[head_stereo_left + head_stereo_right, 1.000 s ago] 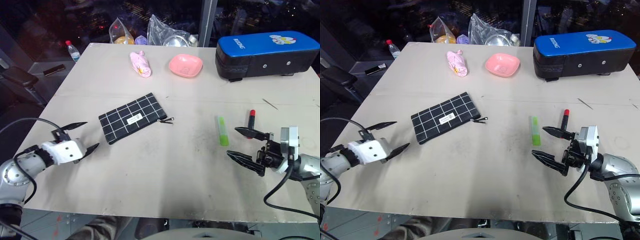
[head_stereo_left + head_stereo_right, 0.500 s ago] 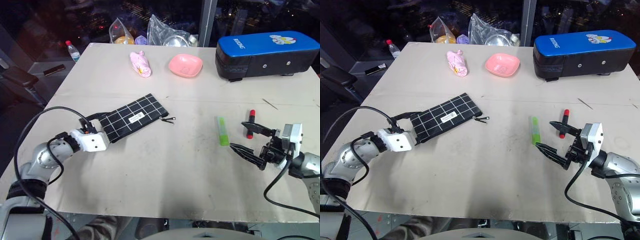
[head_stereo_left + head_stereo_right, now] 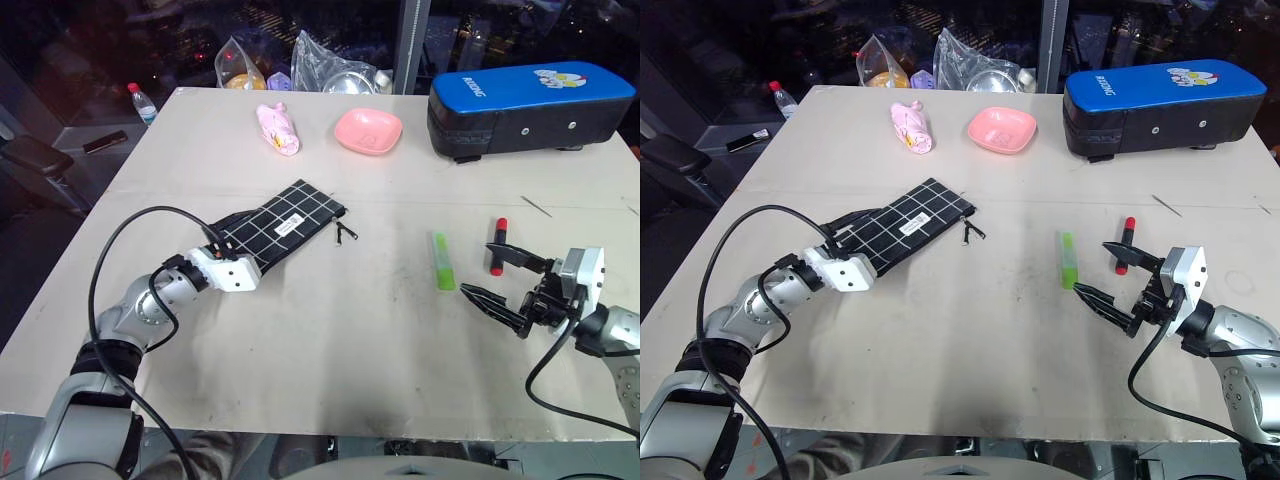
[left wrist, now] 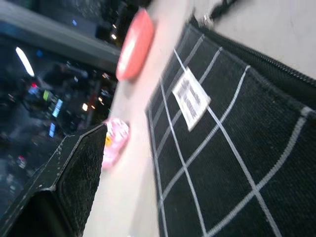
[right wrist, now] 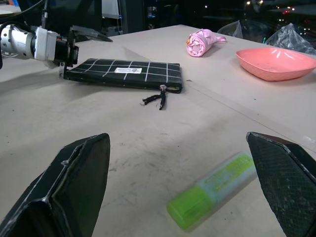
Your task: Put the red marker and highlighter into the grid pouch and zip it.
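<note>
The grid pouch [image 3: 285,228] lies slanted left of the table's middle, zipper shut, its dark pull [image 3: 345,233] at the far right end. My left gripper [image 3: 232,250] is open at the pouch's near-left end, one finger [image 3: 850,222] along its far side; the pouch [image 4: 222,148] and its white label [image 4: 191,98] show close in the left wrist view. The light-green highlighter [image 3: 443,262] and the red marker [image 3: 497,248] lie side by side on the right. My right gripper [image 3: 478,270] is open just to the near right of them, its far finger over the marker; the highlighter [image 5: 217,190] lies between its fingers, untouched.
A blue-and-black case [image 3: 530,108] stands at the back right. A pink bowl [image 3: 369,130], a pink bundle [image 3: 280,128] and plastic bags [image 3: 330,68] sit along the table's far edge [image 3: 300,90]. A bottle [image 3: 141,100] stands off the back-left corner. A cable loops from my left arm.
My left gripper swung right and forward onto the pouch's near end; the pouch turned steeper and slid a little to the right. My right gripper turned slightly, then stayed.
</note>
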Robot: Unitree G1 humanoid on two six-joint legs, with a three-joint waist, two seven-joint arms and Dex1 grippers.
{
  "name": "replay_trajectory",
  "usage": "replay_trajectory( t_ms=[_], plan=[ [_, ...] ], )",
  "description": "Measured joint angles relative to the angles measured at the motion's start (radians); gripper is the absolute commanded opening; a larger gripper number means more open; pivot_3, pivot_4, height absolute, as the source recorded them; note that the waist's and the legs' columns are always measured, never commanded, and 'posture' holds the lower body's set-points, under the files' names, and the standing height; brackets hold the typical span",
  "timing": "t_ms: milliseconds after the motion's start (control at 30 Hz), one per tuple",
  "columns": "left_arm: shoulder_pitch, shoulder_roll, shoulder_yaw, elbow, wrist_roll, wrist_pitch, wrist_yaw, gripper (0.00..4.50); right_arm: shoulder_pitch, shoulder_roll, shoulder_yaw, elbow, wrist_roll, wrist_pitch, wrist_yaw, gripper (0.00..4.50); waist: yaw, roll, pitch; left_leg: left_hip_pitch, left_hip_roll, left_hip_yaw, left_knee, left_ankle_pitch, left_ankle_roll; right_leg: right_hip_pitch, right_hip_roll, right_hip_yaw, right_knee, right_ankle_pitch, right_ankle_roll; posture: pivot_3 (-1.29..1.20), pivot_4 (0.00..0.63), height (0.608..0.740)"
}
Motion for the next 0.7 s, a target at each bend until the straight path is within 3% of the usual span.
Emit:
replay_trajectory(
  t_ms=[367, 467, 700],
  plan=[
    [0.016, 0.013, -0.013, -0.093, 0.102, -0.021, 0.128, 4.50, 0.025, 0.000, -0.005, 0.000, 0.004, 0.040, -0.053, 4.46, 0.000, 0.000, 0.000, 0.000, 0.000, 0.000, 0.001, 0.000, 0.000, 0.000, 0.000, 0.000, 0.001, 0.000, 0.000, 0.00, 0.150, 0.740],
    [0.017, 0.009, -0.042, -0.105, 0.125, -0.020, 0.143, 3.76, 0.026, 0.000, -0.005, 0.000, 0.004, 0.042, -0.055, 4.50, 0.001, 0.000, 0.000, 0.000, 0.000, 0.000, 0.001, 0.000, 0.000, 0.000, 0.000, 0.000, 0.001, 0.000, 0.000, 0.00, 0.150, 0.740],
    [0.014, 0.008, -0.084, -0.096, 0.184, -0.022, 0.204, 0.73, 0.026, 0.000, -0.005, -0.001, 0.004, 0.043, -0.063, 4.50, 0.001, 0.000, 0.000, 0.000, 0.000, 0.000, 0.001, 0.000, 0.000, 0.000, 0.000, 0.000, 0.001, 0.000, 0.000, 0.00, 0.150, 0.740]
  ],
)
